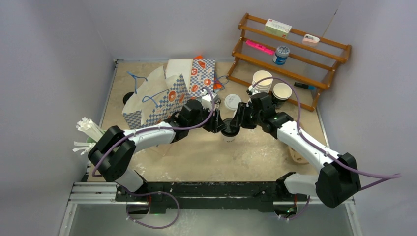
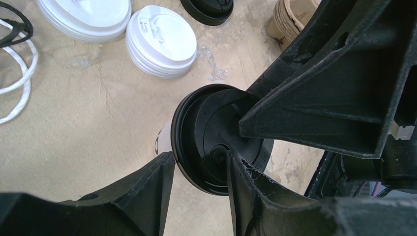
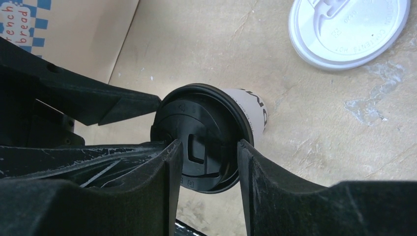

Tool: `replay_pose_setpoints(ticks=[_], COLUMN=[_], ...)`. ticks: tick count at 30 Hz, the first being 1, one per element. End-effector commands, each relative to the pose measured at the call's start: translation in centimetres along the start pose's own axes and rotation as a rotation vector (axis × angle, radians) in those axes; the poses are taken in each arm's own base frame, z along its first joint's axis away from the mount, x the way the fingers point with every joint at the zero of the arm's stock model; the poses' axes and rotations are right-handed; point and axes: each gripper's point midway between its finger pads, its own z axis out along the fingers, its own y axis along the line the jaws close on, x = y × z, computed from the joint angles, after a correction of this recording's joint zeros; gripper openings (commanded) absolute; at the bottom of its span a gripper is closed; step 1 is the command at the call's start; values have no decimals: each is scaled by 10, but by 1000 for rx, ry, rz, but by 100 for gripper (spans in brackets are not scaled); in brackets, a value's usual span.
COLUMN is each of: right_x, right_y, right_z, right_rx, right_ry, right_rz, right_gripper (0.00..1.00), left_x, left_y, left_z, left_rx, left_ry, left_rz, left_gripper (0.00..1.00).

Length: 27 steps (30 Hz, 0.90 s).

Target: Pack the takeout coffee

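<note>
**Two claws, one cup**

The left gripper point(image 2: 200, 160) straddles the rim of the black lid point(image 2: 211, 132), and I cannot tell whether it pinches. The right gripper point(image 3: 209, 147) sits part shut across that rim too, perhaps holding the cup. The takeout coffee point(image 1: 229, 132) stands mid-table, unpacked. Next, likely: one firm grasp, then a lift to the paper bag point(image 1: 157, 101) near the far-left corner. The cup wall is mostly hidden.

Both arms stretched forward and inward, wrists angled down. Tips nearly meet: left tool point(image 1: 221, 125) and right tool point(image 1: 239, 122), jaws parted.
</note>
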Motion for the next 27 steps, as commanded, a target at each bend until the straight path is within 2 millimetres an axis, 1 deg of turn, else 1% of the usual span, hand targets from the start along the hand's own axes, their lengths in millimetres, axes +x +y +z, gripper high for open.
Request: replay_pose_setpoints(ticks=[1,7,12,19,21,23,25,27], right_x=[12,29,38,43,40,33,25,21], right_y=[-6,-15,-19,-21,-18,-14,-11,-9], right_z=[7,13,15,16,14,9,5,3], right_rx=[1,6,6,2,-3,-6,-5,-3], right_ry=[34,60,79,89,84,67,48,42], right_rz=[15,40,50,54,49,39,31,27], right_gripper=[48,49,49,49,49,50,50,50], left_x=[16,27,38,40,33,15,-5,-21], left_y=[3,7,11,12,4,-6,-16,-23], left_z=[0,1,-1,-2,-2,-4,-8,-14], left_rx=[6,2,0,0,30,59,71,73], left_ry=[35,54,68,66,48,13,-18,-39], left_rz=[-23,-32,-44,-45,-42,-29,-10,6], left_gripper=[45,45,46,47,53,59,61,61])
